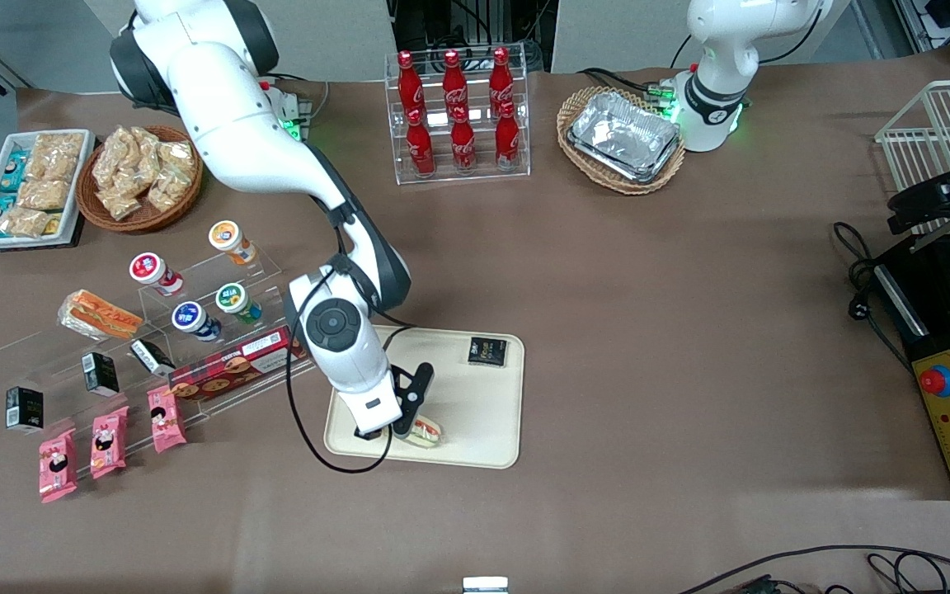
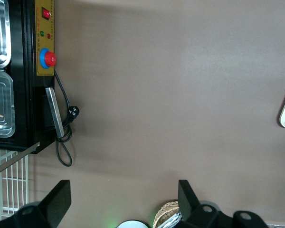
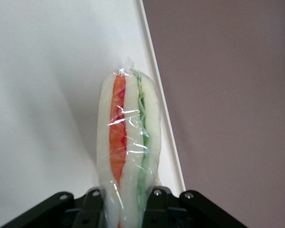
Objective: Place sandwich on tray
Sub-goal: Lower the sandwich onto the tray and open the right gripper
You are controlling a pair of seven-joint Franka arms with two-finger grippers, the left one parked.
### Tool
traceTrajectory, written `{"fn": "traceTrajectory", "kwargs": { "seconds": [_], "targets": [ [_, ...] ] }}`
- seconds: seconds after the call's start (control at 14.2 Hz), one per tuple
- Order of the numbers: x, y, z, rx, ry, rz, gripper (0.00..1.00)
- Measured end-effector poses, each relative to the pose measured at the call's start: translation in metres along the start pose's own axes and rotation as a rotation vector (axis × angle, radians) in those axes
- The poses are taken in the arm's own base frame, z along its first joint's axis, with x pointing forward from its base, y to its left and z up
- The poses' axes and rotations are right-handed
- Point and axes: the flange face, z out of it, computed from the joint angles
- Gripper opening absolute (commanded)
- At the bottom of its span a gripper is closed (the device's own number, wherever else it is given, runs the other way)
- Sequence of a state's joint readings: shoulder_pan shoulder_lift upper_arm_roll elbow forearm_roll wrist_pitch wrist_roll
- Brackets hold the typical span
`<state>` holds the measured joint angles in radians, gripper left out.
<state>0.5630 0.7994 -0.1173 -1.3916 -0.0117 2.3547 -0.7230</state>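
Sandwich [image 1: 425, 431] sits on the tray [image 1: 475, 396], clamped in your hand [image 1: 401, 425] at the tray's near edge.

Your hand is narrowed onto the clear wrap, one finger [image 3: 96, 205] pressed to each bread face, with the red and green filling stripes standing upright between them in the right wrist view [image 3: 129, 152]. You have a small dark packet [image 1: 488, 351] lying on the tray's farther corner, well apart from the sandwich. Your surface [image 1: 689, 330] is covered in brown paper. Toward the working arm's end stand clear stepped shelves [image 1: 195, 330] with cups and snack packs. Farther from the camera stand a rack of red cola bottles [image 1: 460, 111] and a wicker basket of foil trays [image 1: 622, 139]. A black machine with a red button [image 1: 937, 381] sits at the parked arm's end.
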Motion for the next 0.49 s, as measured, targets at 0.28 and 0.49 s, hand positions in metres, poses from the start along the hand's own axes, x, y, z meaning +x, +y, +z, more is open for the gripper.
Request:
{"fn": "traceTrajectory", "kwargs": {
  "seconds": [0.28, 0.49],
  "targets": [
    [0.0033, 0.001, 0.0107, -0.006, 0.001, -0.052, 0.72],
    [0.0097, -0.0056, 0.0095, -0.005, 0.004, -0.066, 1.0]
  ]
}}
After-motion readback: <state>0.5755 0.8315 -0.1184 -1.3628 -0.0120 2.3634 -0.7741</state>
